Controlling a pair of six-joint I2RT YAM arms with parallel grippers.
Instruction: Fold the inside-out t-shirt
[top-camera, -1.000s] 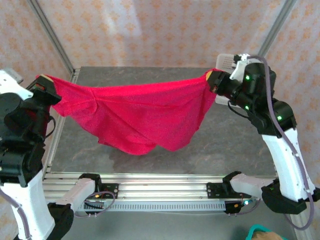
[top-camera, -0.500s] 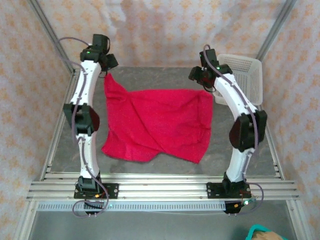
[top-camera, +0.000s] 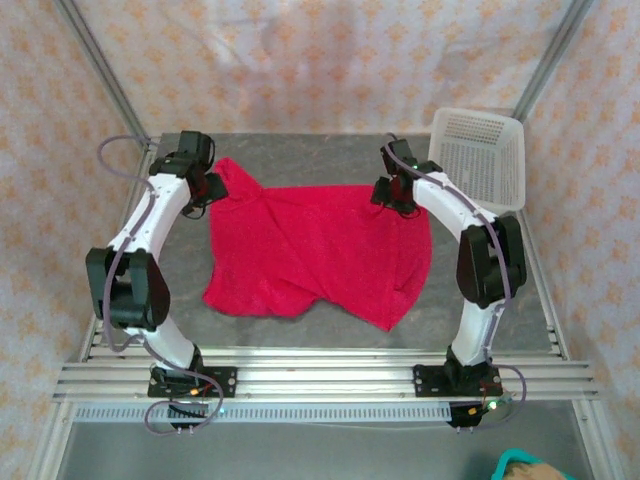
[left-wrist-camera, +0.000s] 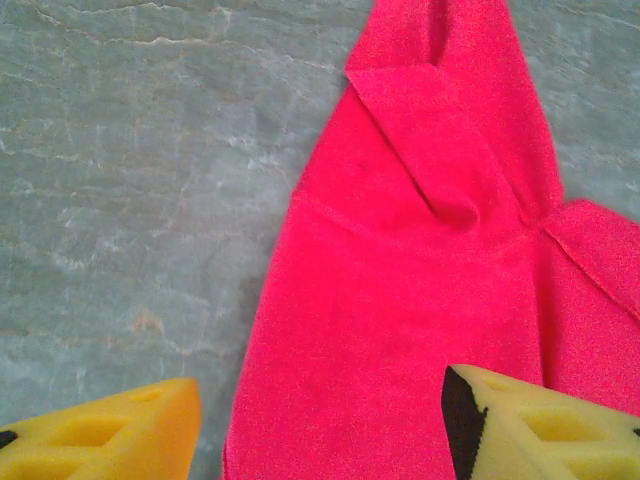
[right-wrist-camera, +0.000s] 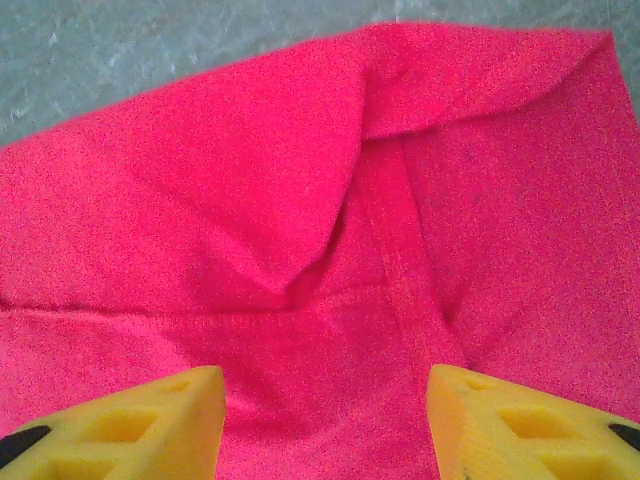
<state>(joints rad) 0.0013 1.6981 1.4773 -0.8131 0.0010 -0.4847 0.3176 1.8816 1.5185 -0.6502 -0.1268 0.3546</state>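
Inside-out t-shirt (top-camera: 318, 250) lay spread but rumpled on the grey table (top-camera: 300, 158), between the two arms. Left gripper (top-camera: 208, 186) hung over the shirt's far-left corner, its yellow fingers (left-wrist-camera: 110, 430) spread apart with nothing pinched. Right gripper (top-camera: 393, 194) hung over the far-right corner, jaws likewise parted and empty, with a stitched seam in the fabric below. White mesh basket (top-camera: 480, 155) sat at the table's far-right corner.

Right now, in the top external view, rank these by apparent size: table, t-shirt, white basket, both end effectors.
1. table
2. t-shirt
3. white basket
4. left end effector and right end effector: they look about alike, so tied. Both are far smaller than the basket.
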